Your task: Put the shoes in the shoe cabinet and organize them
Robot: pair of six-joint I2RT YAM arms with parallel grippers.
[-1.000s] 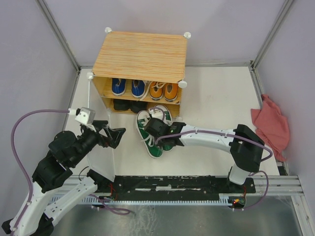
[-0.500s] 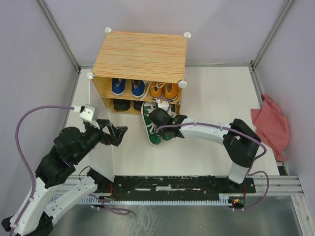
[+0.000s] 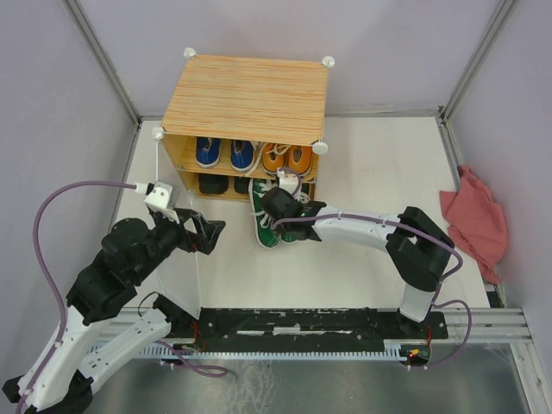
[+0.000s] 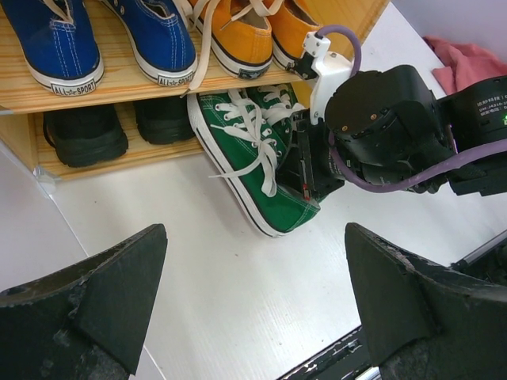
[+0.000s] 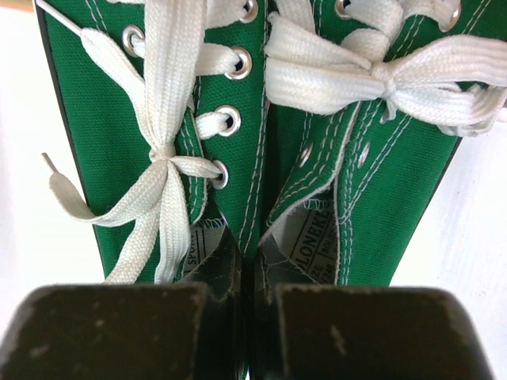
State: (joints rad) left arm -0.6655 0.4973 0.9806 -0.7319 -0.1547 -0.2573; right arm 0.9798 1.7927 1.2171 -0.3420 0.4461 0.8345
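Observation:
The shoe cabinet (image 3: 246,95) stands at the back, its front open. Blue sneakers (image 3: 222,153) and orange sneakers (image 3: 287,159) sit on its upper shelf, and black boots (image 3: 226,185) on the lower left. My right gripper (image 3: 280,211) is shut on the green sneakers (image 3: 266,220), one finger inside each shoe, pinching their inner walls together (image 5: 253,261). The toes of the pair reach the lower right opening (image 4: 253,158). My left gripper (image 3: 207,235) is open and empty in front of the cabinet, beside the open white door (image 3: 177,267).
A red cloth (image 3: 474,220) lies at the right wall. Grey walls close in the white table (image 3: 379,172) on the left, back and right. The open door stands under the left arm.
My right gripper has pushed the green sneakers away from me toward the cabinet's lower shelf. My left arm has hardly moved.

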